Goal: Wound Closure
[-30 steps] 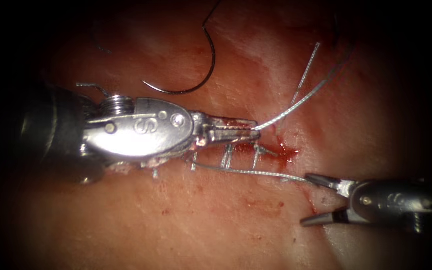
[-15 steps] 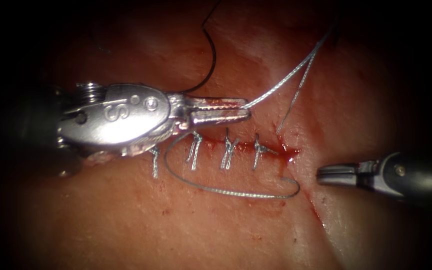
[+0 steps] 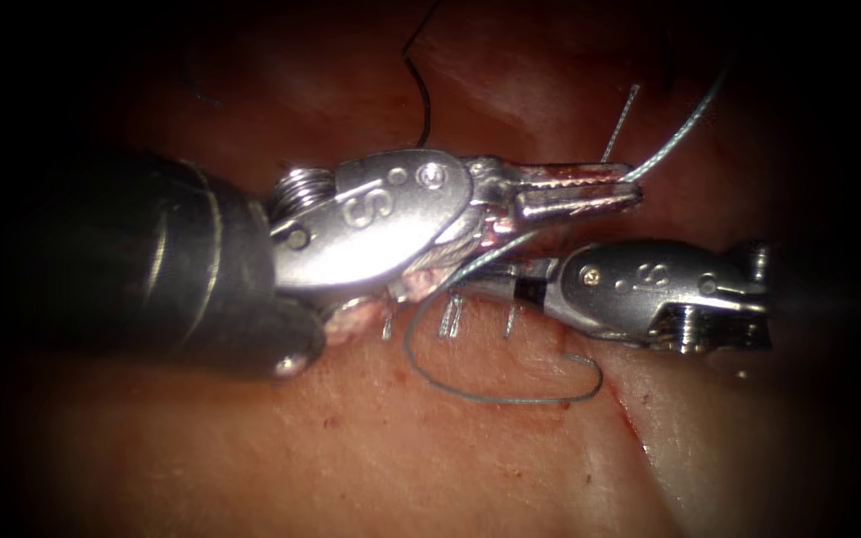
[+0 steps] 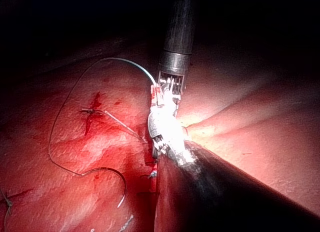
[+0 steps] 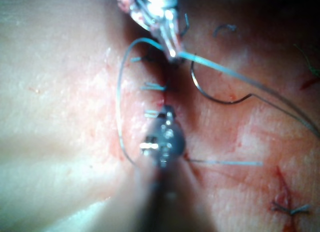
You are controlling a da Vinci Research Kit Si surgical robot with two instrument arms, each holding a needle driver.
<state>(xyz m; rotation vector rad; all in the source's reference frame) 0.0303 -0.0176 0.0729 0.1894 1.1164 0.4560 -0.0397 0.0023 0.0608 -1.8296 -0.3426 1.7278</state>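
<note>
Lying free on the pale pink pork tissue point(image 3: 450, 468), the dark curved steel needle point(image 3: 425, 100) sits above the sutured cut, well behind both tools and held by neither. In the endoscope view its visible arc runs roughly top to bottom, bowing toward the right, with its lower part hidden behind the left tool. In the right wrist view the needle point(image 5: 220, 97) shows as a thin dark hook resting flat on the surface, not in the tissue, with thread leading off one end.

The left arm's silver needle driver point(image 3: 580, 189) enters from the left, its long axis pointing to the right and slightly up. Its jaws are together, clamped on the grey-blue braided thread point(image 3: 685, 125), which leaves the tip and rises toward the upper right. A slack loop of the same thread lies on the tissue below the cut.

The right arm's silver needle driver point(image 3: 490, 284) enters from the right and points left, its tip tucked under the left tool over the stitch line. I cannot tell whether its jaws are apart or together, nor whether they hold anything.

Short grey stitches point(image 3: 450, 317) cross the cut point(image 3: 510, 299), upright and near one another.
</note>
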